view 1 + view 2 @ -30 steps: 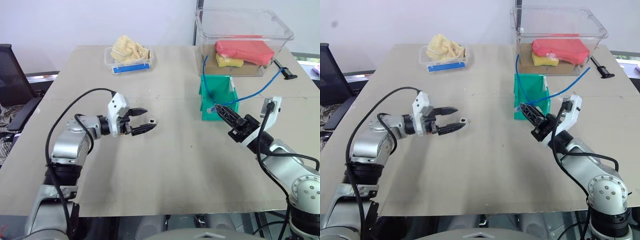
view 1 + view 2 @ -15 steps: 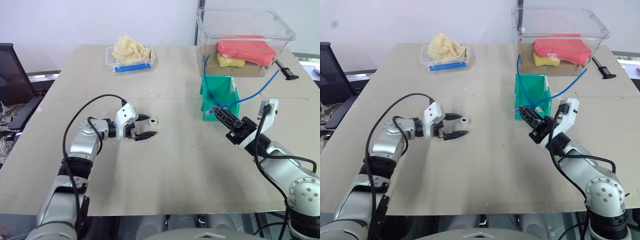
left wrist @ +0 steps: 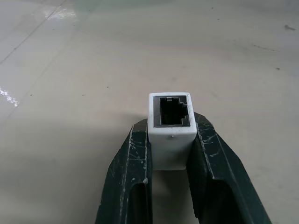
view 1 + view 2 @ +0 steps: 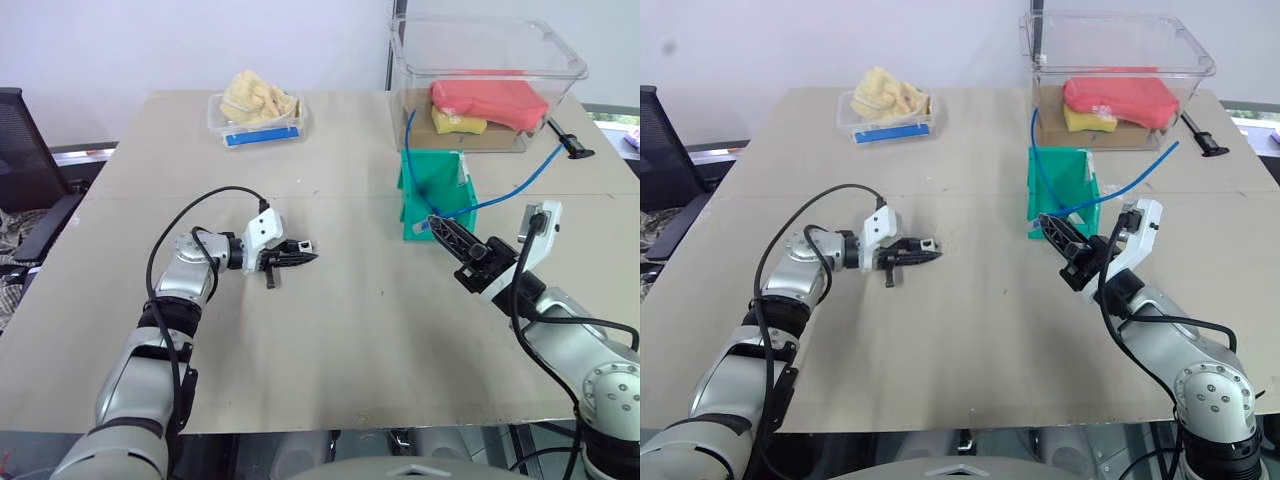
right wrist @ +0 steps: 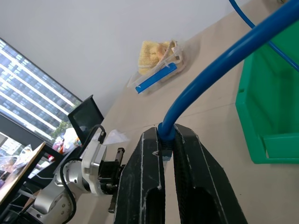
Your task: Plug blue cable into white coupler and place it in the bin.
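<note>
My left gripper (image 4: 300,253) is shut on the white coupler (image 3: 171,126), low at the table's middle left. The coupler's dark socket faces up. My right gripper (image 4: 437,224) is raised in front of the teal bin (image 4: 415,195) and is shut on the blue cable (image 5: 210,79) near its plug end. From there the cable (image 4: 515,178) arcs up to the right past the bin toward the table's far right. The bin stands upright at the centre right, its cut-away front toward me.
A large clear tub (image 4: 490,60) with red and yellow sponges stands behind the bin. A small clear tray (image 4: 258,120) with a yellow cloth and a blue bar sits at the far left. A black tool (image 4: 572,142) lies far right. A black chair (image 4: 20,160) stands left of the table.
My left gripper has sunk toward the table, reached forward around the white coupler and shut on it. The right arm has held still with the cable.
</note>
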You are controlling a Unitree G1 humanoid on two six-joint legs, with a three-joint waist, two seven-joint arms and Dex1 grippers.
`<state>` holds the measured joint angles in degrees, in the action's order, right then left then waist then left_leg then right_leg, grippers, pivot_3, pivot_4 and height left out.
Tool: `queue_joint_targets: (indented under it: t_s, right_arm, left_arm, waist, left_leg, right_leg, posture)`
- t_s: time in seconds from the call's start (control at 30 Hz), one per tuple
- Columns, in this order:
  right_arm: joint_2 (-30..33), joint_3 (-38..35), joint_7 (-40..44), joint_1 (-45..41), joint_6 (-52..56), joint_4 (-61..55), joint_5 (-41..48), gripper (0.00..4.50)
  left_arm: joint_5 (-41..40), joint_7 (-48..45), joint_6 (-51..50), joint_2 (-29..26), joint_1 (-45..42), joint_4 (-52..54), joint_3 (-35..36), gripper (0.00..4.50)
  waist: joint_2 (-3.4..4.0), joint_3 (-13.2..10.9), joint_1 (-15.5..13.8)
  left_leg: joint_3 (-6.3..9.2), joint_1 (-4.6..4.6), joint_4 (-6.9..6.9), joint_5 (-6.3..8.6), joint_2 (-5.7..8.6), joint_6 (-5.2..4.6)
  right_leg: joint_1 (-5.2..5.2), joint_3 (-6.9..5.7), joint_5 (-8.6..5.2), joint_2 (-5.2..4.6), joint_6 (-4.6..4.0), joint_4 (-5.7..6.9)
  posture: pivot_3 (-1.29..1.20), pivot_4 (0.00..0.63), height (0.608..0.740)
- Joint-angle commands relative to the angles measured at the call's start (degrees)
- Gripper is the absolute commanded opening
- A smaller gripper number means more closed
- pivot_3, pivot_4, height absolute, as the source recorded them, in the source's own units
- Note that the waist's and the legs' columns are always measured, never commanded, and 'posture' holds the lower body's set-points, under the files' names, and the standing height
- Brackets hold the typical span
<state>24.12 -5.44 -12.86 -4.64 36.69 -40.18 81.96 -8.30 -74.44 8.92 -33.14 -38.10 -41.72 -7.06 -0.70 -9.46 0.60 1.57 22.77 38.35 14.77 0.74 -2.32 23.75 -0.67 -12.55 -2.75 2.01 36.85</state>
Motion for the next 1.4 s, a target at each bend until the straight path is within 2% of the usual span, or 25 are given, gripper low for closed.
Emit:
queue_joint_targets:
  t_s: [0.03,0.17,0.33,0.47,0.63,0.93,1.4]
  right_arm:
    - [2.3,-0.69,2.33,-0.81,-0.47,-2.82,-2.56,0.0]
    - [8.51,0.8,8.3,-2.55,1.57,-3.61,-10.38,0.0]
    - [16.22,2.12,17.08,-5.51,3.56,-2.96,-17.58,0.0]
    - [22.39,5.65,27.09,-6.98,2.78,-1.3,-27.28,0.0]
    - [26.03,10.36,39.37,-9.89,0.38,4.98,-37.46,0.0]
    - [24.84,15.68,52.35,-14.65,-3.48,13.59,-48.97,0.0]
    - [18.74,20.63,61.28,-17.85,-4.87,20.39,-58.07,0.0]
  left_arm:
    - [-2.92,-1.42,-5.07,0.73,-0.46,5.56,1.32,0.4]
    - [-5.96,-1.19,-15.99,3.33,0.99,20.16,-0.98,0.4]
    - [-4.02,2.19,-20.59,8.61,0.8,29.08,-5.84,0.4]
    - [-1.82,4.59,-18.72,13.59,-0.6,27.68,-9.31,0.4]
    - [3.24,5.75,-7.68,18.34,-1.95,17.1,-13.33,0.4]
    - [6.86,4.45,1.0,19.3,-3.36,8.14,-14.71,0.4]
    - [7.58,4.23,2.65,19.88,-3.53,6.62,-14.61,0.4]
  waist:
    - [0.0,0.0,-0.01]
    - [-0.01,-0.01,-0.27]
    - [-0.01,-0.01,-0.24]
    - [-0.03,-0.01,-0.27]
    - [-0.03,-0.02,-0.28]
    - [-0.05,-0.04,-0.51]
    - [-0.05,-0.03,-1.21]
  left_leg:
    - [0.0,0.0,0.0,0.0,0.0,0.0]
    - [0.01,0.08,0.04,0.0,0.02,0.0]
    - [0.02,0.06,0.04,0.01,0.03,-0.01]
    - [0.02,0.03,0.05,0.01,0.02,-0.01]
    - [-0.07,-0.02,0.05,0.01,0.03,-0.01]
    - [-0.06,0.01,0.05,0.01,0.03,-0.01]
    - [-0.05,0.01,0.07,0.01,0.04,-0.01]
  right_leg:
    - [0.0,0.0,0.0,0.0,0.0,0.0]
    - [0.0,-0.01,0.0,-0.01,0.0,-0.02]
    - [-0.01,0.02,0.0,0.04,0.0,-0.03]
    - [-0.01,0.0,0.0,0.08,0.01,-0.01]
    - [-0.01,-0.08,0.0,0.11,0.01,-0.01]
    - [0.0,-0.1,0.0,0.09,0.01,-0.02]
    - [0.0,-0.12,0.0,0.09,0.01,-0.01]
  posture:
    - [0.0,0.15,0.74]
    - [0.0,0.15,0.74]
    - [0.0,0.15,0.74]
    - [0.0,0.15,0.74]
    - [0.0,0.15,0.74]
    - [0.0,0.15,0.74]
    - [0.0,0.15,0.74]
